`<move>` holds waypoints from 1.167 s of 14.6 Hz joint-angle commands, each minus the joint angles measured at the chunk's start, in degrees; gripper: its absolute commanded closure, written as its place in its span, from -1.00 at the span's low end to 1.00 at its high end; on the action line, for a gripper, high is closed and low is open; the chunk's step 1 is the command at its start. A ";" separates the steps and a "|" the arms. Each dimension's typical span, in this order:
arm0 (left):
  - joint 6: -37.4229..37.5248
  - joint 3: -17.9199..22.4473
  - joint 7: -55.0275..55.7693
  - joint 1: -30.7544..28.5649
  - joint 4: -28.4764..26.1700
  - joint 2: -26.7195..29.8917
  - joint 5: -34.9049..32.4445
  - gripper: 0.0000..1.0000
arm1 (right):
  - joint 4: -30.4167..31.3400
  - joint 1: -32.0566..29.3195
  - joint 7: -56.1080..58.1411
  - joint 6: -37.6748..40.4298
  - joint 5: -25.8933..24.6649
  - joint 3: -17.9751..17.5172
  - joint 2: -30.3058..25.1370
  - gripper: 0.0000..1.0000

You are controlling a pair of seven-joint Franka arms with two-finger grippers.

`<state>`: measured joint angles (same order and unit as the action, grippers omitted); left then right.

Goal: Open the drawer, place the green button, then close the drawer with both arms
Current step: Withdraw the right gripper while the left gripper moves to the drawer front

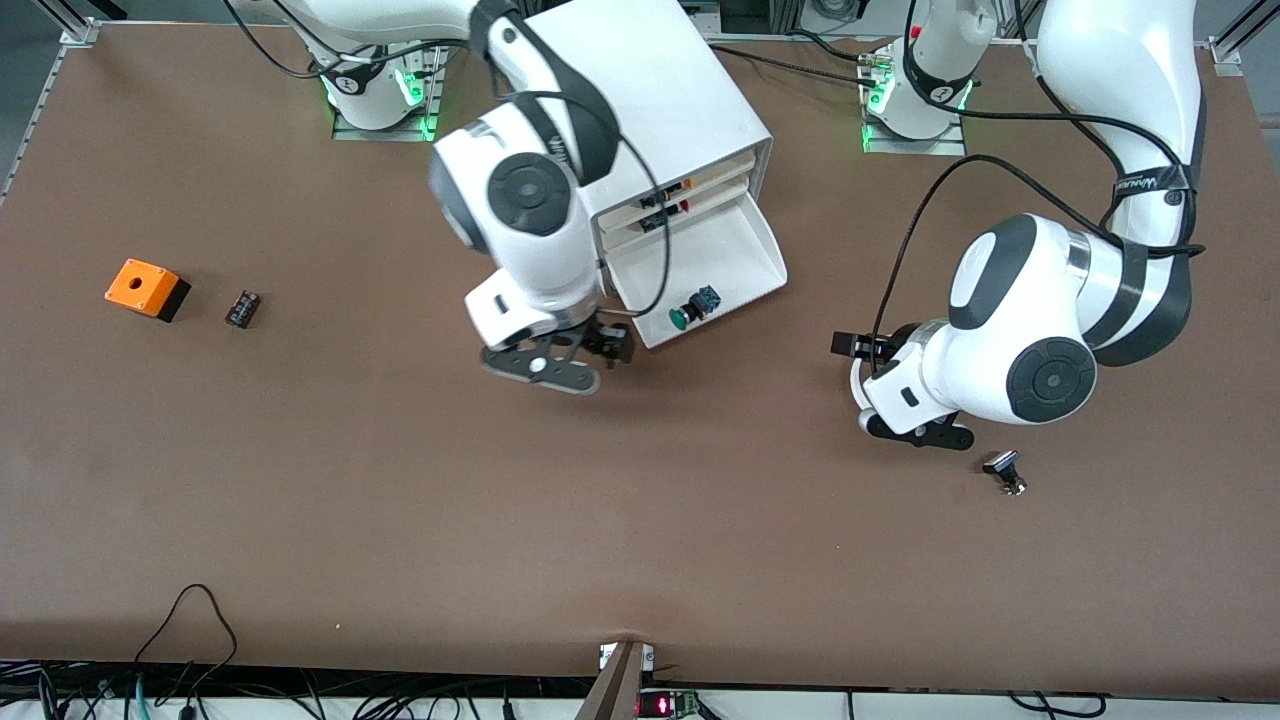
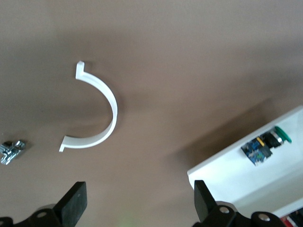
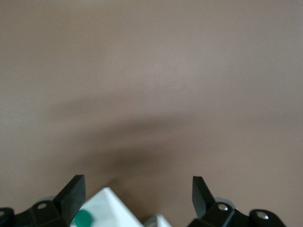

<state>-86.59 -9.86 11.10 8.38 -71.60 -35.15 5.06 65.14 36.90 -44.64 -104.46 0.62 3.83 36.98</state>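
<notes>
The white cabinet (image 1: 670, 90) stands at the robots' side of the table, and its lowest drawer (image 1: 720, 250) is pulled out toward the front camera. The button (image 1: 693, 305), with green cap and black-and-blue body, lies in the drawer near its front edge. My right gripper (image 1: 608, 345) hovers open over the drawer's front corner; the right wrist view shows the gripper (image 3: 137, 196) empty, with the green cap (image 3: 84, 218) and the drawer's corner (image 3: 111, 205) below. My left gripper (image 1: 855, 347) waits open over the table beside the drawer; its wrist view shows the gripper (image 2: 138, 201), the drawer (image 2: 236, 177) and the button (image 2: 265, 144).
A white curved strip (image 2: 97, 111) lies on the table under the left gripper. A black-and-silver button (image 1: 1005, 472) sits nearer the front camera than the left arm. An orange box with a hole (image 1: 145, 288) and a small black part (image 1: 242, 308) lie toward the right arm's end.
</notes>
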 commanded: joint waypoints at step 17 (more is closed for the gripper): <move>-49.28 -11.23 45.85 7.79 -42.13 10.19 -2.50 -0.76 | 20.44 -28.61 37.25 12.70 1.14 -2.13 -27.29 -1.00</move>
<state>-133.48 -20.93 54.33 15.76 -110.22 -27.38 4.63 78.76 13.90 -8.16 -91.25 1.59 6.66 15.96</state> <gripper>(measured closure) 0.119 0.000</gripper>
